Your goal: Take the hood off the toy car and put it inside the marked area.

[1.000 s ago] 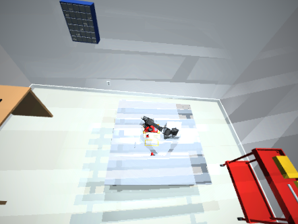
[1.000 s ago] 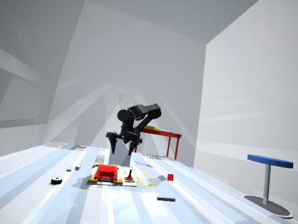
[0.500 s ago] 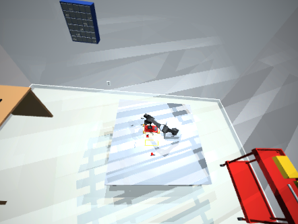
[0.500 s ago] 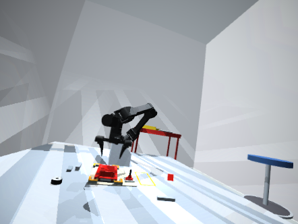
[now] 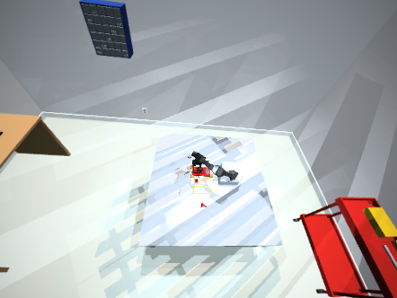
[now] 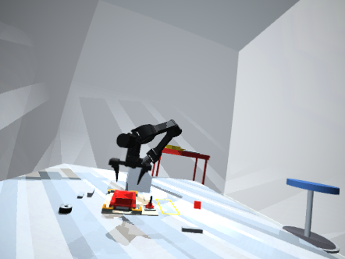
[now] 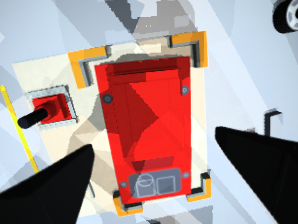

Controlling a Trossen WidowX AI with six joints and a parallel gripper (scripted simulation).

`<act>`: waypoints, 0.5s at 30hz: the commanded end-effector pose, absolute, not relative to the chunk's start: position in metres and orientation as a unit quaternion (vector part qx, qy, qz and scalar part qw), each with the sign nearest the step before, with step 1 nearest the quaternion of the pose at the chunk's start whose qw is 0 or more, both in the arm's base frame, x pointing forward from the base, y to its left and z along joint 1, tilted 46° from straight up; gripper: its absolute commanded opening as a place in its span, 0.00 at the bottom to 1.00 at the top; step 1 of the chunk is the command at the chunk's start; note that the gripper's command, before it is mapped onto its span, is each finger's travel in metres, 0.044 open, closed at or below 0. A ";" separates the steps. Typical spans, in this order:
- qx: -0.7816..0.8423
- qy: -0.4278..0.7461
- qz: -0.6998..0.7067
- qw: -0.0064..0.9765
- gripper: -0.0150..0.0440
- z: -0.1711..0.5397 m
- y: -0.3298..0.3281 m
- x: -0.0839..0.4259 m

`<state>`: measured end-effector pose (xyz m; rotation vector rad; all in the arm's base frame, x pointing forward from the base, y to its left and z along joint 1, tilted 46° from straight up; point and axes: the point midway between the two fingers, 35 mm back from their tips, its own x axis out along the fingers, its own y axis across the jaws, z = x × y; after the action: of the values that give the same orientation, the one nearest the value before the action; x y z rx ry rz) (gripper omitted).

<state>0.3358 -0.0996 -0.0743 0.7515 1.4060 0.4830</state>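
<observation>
Across the middle of the wrist view lies the red hood (image 7: 150, 112) (image 6: 123, 199), seated in its orange-cornered fixture between the fingers of the hand (image 7: 155, 141) (image 6: 129, 181), which is spread and grips nothing. Nowhere can any writing be made out. At upper right a dark wheel (image 7: 289, 15) is cut off by the frame edge. In the top view, the arm partly hides the fixture on the pale, streaked tabletop (image 5: 171, 224) (image 6: 35, 218); grey walls surround it.

Top view: high, steeply downward, distant. Exterior: lower, nearer, across the table (image 5: 163, 224) (image 6: 39, 234). Wrist: close overhead. Top and exterior share the table.
</observation>
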 end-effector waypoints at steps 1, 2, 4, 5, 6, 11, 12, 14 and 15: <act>0.335 0.627 0.213 0.670 1.00 -0.077 -0.096 0.336; 0.335 0.627 0.213 0.671 1.00 -0.078 -0.096 0.336; 0.335 0.627 0.213 0.671 1.00 -0.079 -0.095 0.336; 0.335 0.627 0.213 0.671 1.00 -0.079 -0.095 0.336; 0.335 0.627 0.213 0.671 1.00 -0.080 -0.094 0.336; 0.335 0.627 0.213 0.671 1.00 -0.082 -0.092 0.336; 0.335 0.627 0.213 0.671 1.00 -0.082 -0.092 0.336; 0.335 0.627 0.213 0.671 1.00 -0.083 -0.091 0.336; 0.335 0.627 0.213 0.671 1.00 -0.084 -0.090 0.336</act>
<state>0.3365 -0.0940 -0.0816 0.7472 1.4095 0.4800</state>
